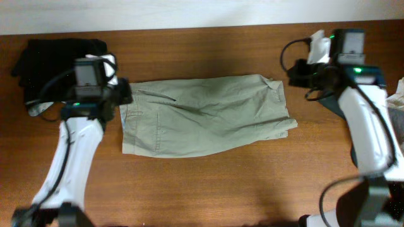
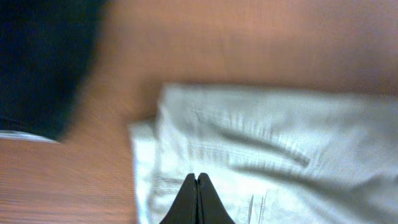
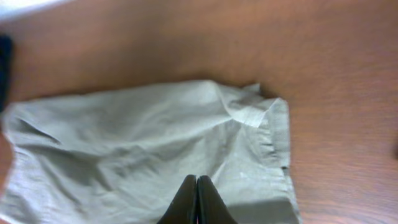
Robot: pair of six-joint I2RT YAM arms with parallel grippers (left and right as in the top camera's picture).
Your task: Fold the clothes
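Fingers (image 2: 186, 200) of left gripper (image 2: 198, 179): pressed together, nothing seen pinched, tips poised over the 9 o'clock end of the khaki shorts (image 1: 208, 116). Fingers (image 3: 188, 199) of right gripper (image 3: 196, 180): likewise pressed together and holding nothing, set over the 3 o'clock end near the banded edge. Shorts: spread lengthwise across the middle of the wooden table (image 1: 208, 189), wrinkled, one corner flipped up at about 1 o'clock and a small tab jutting out at 4 o'clock. Black garment (image 1: 57, 53): heaped at 10 o'clock, close beside the left wrist. Dark teal fabric (image 1: 328, 101): partly hidden under the right arm at 3 o'clock. Hazards, as judged: descent with the fingers unopened likely to push and bunch the cloth rather than grip it; a shallow pinch likely to catch only the top layer, so the layers part on lifting; unequal lift at the two ends likely to skew the fold line; the flipped corner likely to be trapped inside as a lump; a sweep toward 10 o'clock likely to snag the black heap. Left wrist view blurred, but fingers held well above the cloth, not in contact.
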